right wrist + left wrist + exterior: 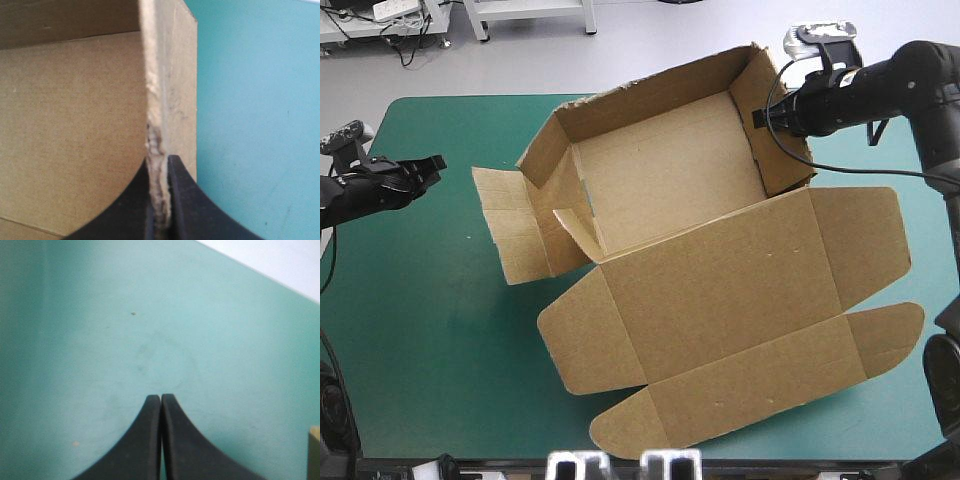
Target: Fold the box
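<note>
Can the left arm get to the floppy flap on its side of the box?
Probably yes: only bare teal-green cover lies between the shut left gripper and that flap.

Left hand (160, 399) and right hand (159, 162) are black two-fingered grippers.

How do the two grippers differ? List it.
The left gripper is shut on nothing; the right gripper is shut on the box, at its right wall. The left hovers over the bare teal-green cover, apart from the box; the right touches it. Both are black and shut.
</note>
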Controlling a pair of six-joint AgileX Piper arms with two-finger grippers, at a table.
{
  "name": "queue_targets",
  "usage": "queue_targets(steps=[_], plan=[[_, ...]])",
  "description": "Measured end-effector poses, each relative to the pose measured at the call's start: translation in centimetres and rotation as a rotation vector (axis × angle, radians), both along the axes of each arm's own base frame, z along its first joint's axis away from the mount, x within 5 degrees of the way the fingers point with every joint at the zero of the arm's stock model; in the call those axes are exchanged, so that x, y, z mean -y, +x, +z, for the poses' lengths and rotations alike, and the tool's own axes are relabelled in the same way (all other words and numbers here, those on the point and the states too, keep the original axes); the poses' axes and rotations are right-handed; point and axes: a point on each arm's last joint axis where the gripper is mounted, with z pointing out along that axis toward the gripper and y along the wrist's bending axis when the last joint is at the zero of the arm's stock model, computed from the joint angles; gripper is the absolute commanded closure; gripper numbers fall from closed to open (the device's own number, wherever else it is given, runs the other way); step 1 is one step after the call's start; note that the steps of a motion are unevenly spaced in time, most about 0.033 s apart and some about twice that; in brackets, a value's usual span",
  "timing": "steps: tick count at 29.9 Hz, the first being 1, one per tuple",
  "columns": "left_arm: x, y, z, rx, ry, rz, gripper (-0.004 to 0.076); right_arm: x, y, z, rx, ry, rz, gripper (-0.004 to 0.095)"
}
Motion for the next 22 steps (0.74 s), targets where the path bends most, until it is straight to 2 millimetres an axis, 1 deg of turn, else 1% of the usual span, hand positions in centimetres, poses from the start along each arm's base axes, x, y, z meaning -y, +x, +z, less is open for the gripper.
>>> queue_targets(steps=[4, 8, 10, 13, 15, 17, 19, 22], plan=[[-1.1, 0.8, -0.9, 0.04, -0.149, -0.044, 0.0734, -0.1, -3.0, 3.8, 0.12, 0.052, 0.032, 0.0932], [-0.7, 1.2, -0.9, 0.089, -0.251, -0.114, 0.0734, -0.4, -6.8, 7.0, 0.226, 0.129, 0.098, 0.0932], [-0.1, 1.2, -0.7, 0.112, -0.306, -0.174, 0.0734, -0.4, -8.5, 8.2, 0.272, 0.149, 0.126, 0.0932], [0.5, 1.1, -0.2, 0.145, -0.387, -0.249, 0.0734, -0.2, -10.3, 9.2, 0.318, 0.148, 0.133, 0.0932], [0.9, 0.9, 0.2, 0.171, -0.431, -0.296, 0.0734, -0.2, -10.7, 9.5, 0.331, 0.146, 0.133, 0.0932], [1.1, 0.9, 0.6, 0.199, -0.461, -0.309, 0.0734, -0.2, -10.6, 9.5, 0.332, 0.145, 0.131, 0.0931], [1.5, 0.7, 1.2, 0.216, -0.463, -0.32, 0.0734, -0.2, -10.1, 9.3, 0.333, 0.15, 0.127, 0.0931], [3.0, -0.1, 2.6, 0.247, -0.444, -0.366, 0.0734, -0.4, -8.4, 8.7, 0.333, 0.176, 0.116, 0.0931]])
